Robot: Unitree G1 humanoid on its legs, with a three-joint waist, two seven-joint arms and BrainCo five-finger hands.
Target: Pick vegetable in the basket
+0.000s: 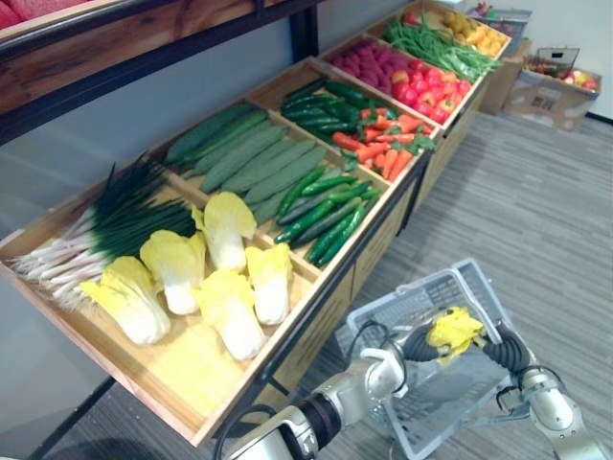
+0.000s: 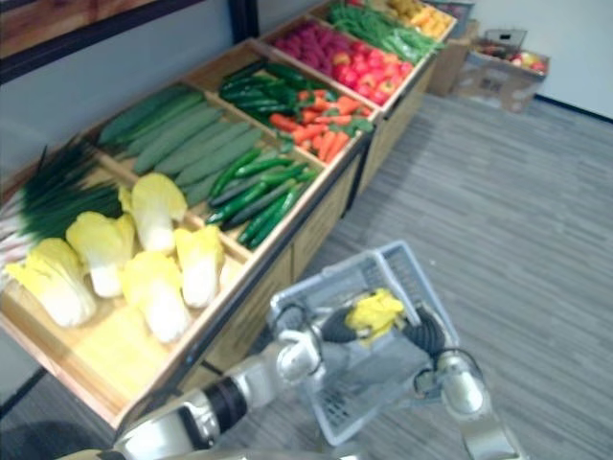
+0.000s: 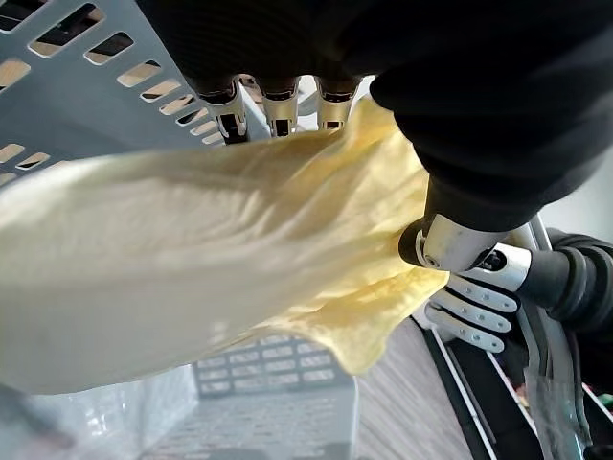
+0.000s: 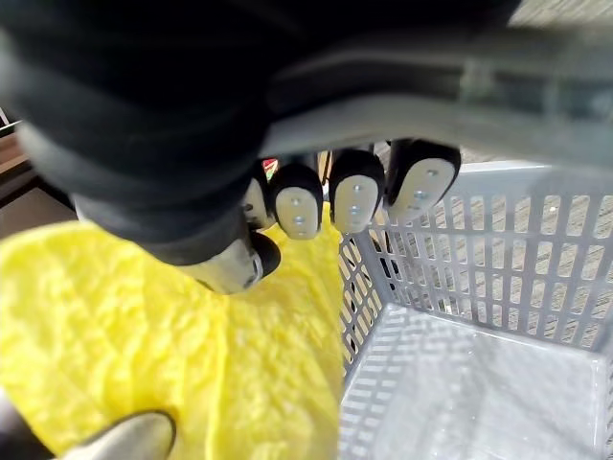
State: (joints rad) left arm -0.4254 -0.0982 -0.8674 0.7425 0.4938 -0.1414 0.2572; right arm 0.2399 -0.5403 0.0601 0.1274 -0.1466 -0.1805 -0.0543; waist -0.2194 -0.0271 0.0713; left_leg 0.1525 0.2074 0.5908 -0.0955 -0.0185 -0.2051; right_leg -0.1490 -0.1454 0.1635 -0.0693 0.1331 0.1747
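Cabbage (image 1: 453,331) is being let go by the left hand (image 3: 271,110), fingers spread wide. It lies crossways, frilly end toward the right hand (image 4: 352,203). That hand's fingers are wrapped round the basket (image 1: 414,297) handle (image 4: 479,81).

Bright, even indoor light leaves only soft shadows beside the cabbages (image 1: 271,283) on the wooden tray (image 1: 182,369).

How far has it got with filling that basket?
Done: one cabbage is off the shelf. In hand: the left hand is letting it go over the basket, which the right hand grips. Left: finishing the release, since the basket floor looks bare.
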